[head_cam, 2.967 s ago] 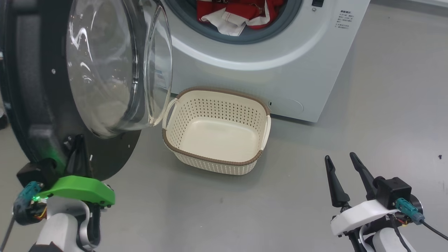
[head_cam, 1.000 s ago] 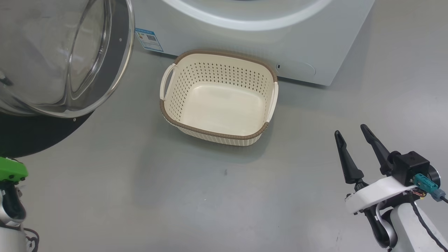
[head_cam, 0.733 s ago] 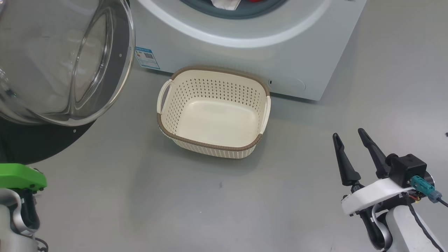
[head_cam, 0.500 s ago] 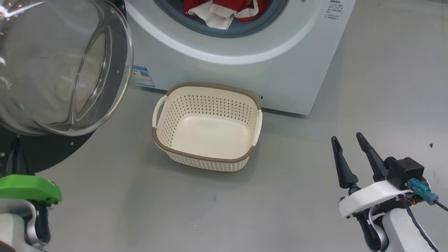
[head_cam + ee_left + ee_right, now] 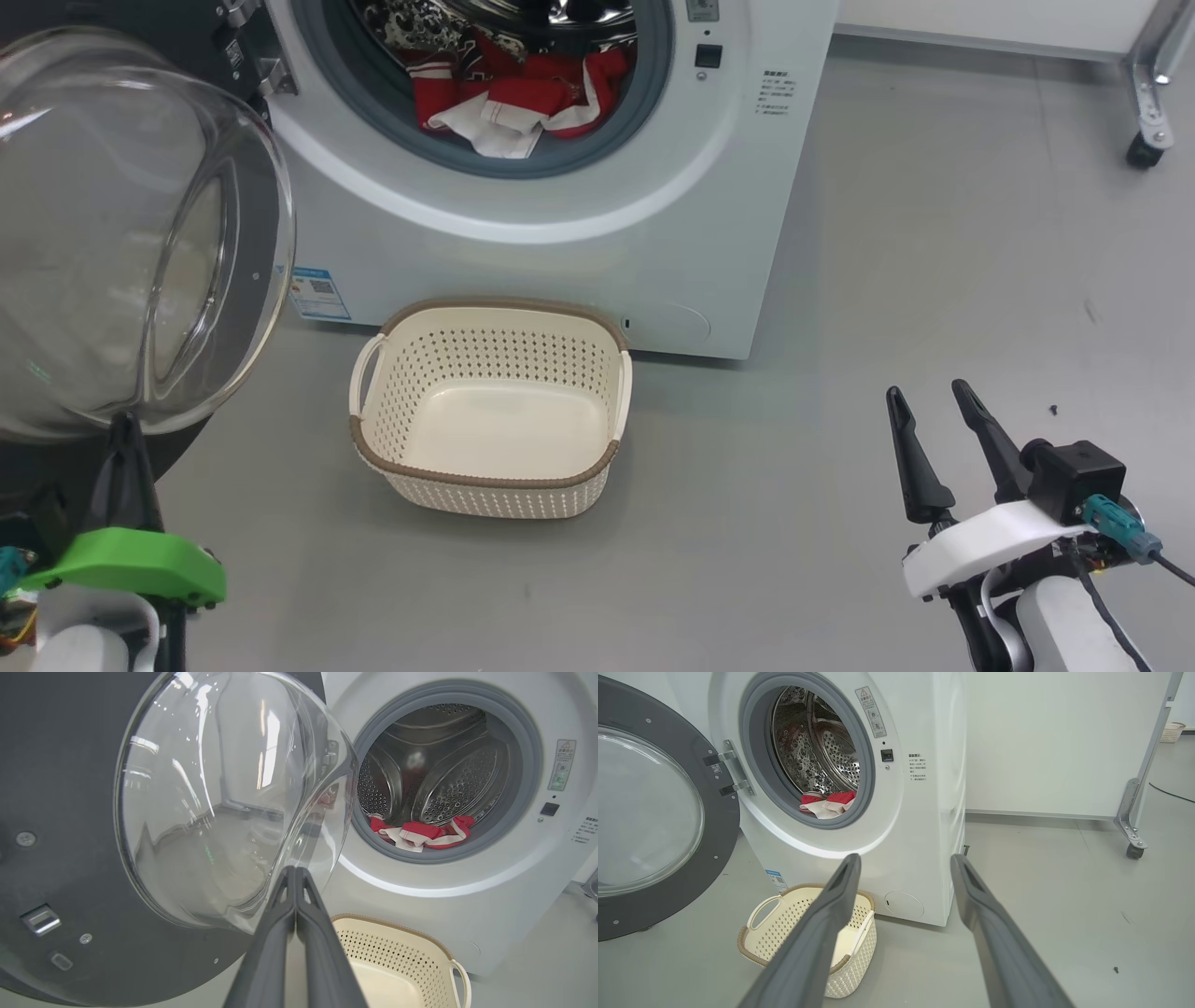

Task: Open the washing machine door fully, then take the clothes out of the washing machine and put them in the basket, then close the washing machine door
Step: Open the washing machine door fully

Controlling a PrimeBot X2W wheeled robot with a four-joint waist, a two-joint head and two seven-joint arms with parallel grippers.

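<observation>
The white washing machine point(image 5: 597, 233) stands ahead with its drum mouth uncovered. Its round black washing machine door point(image 5: 266, 233), with a bulging glass bowl, hangs swung out to the left. Red and white clothes point(image 5: 509, 98) lie at the front of the steel drum, clothes point(image 5: 420, 835) that spill onto the grey ring. The cream basket point(image 5: 495, 499) sits empty on the floor in front of the machine. My left gripper point(image 5: 124, 429) is shut and empty, just under the door's glass; its tips point(image 5: 295, 870) overlap the bowl's lower edge. My right gripper point(image 5: 927, 389) stands open and empty, right of the basket.
Grey floor spreads to the right of the machine. A metal frame leg on a castor point(image 5: 1146, 93) stands at the far right by the white wall. A blue label point(image 5: 317, 294) is stuck low on the machine's front. A small pale basket point(image 5: 1172, 731) sits far off.
The head camera has tilted up, bringing the drum mouth and clothes into view. The door stands wider than three seconds ago. My left gripper's fingers have come up under the glass. The right gripper stays open.
</observation>
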